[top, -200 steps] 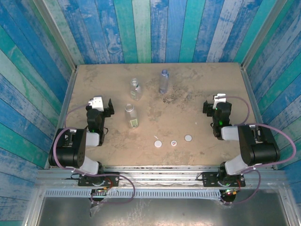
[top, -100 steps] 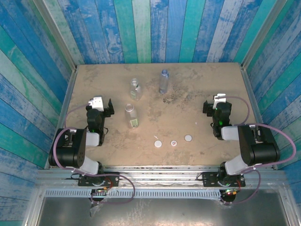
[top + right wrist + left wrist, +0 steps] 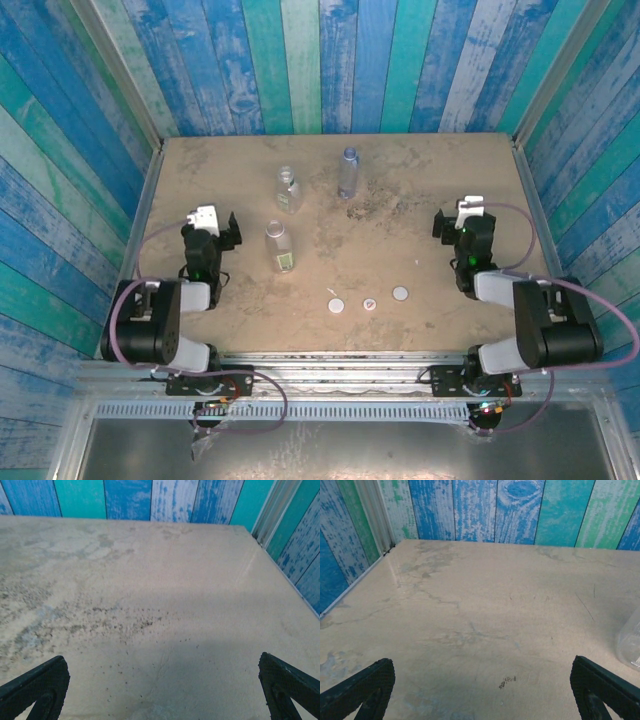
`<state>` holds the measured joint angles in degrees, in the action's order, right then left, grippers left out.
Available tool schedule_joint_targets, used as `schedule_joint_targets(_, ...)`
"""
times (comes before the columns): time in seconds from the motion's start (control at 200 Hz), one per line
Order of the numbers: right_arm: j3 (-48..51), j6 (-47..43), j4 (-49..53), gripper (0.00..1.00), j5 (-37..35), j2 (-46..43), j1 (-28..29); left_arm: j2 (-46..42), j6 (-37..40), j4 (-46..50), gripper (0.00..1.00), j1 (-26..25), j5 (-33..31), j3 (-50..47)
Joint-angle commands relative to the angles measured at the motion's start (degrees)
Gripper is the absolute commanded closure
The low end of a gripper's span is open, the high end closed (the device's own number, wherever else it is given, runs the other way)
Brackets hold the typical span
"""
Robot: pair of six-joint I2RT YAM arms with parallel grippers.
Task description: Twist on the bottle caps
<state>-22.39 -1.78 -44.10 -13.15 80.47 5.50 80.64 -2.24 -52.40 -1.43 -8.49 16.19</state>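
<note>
Three bottles stand uncapped on the far half of the table: a blue-tinted one [image 3: 348, 172] and two clear ones with labels. Three caps lie near the front middle: plain white [image 3: 337, 305], white with a red-blue mark [image 3: 370, 303] and pale grey [image 3: 400, 293]. My left gripper [image 3: 212, 226] [image 3: 482, 692] hovers at the left side, open and empty, with a clear bottle's edge [image 3: 630, 642] to its right. On the right side my right gripper [image 3: 463, 222] [image 3: 162, 692] is open over bare table.
Blue and green plank walls [image 3: 330, 60] enclose the table on three sides, with metal rails [image 3: 140, 220] along the left and right edges. A patch of dark specks [image 3: 125, 622] marks the surface ahead of the right gripper.
Both arms' rear links have shifted slightly, the right one outward. The grippers have barely moved and stay open. Bottles and caps lie where they were.
</note>
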Motion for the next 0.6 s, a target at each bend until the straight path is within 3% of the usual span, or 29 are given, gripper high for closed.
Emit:
schedule_joint_targets(0.0,-1.36,-1.76,5.9,0.0,1.86,-4.41,0.15,-8.25,-1.19,6.5,0.06,0.11,-2.92,2.12)
schedule_joint_targets(0.416,-10.82,-6.26,30.66,0.0,13.54,-20.08,3.36,-26.89,-2.13,32.4,0.06,-0.22,5.93,15.58)
schedule_joint_targets(0.596,-15.43,-8.12,39.28,0.0,14.27,-21.49,11.66,-30.8,1.59,41.16,0.06,-8.08,9.25,21.5)
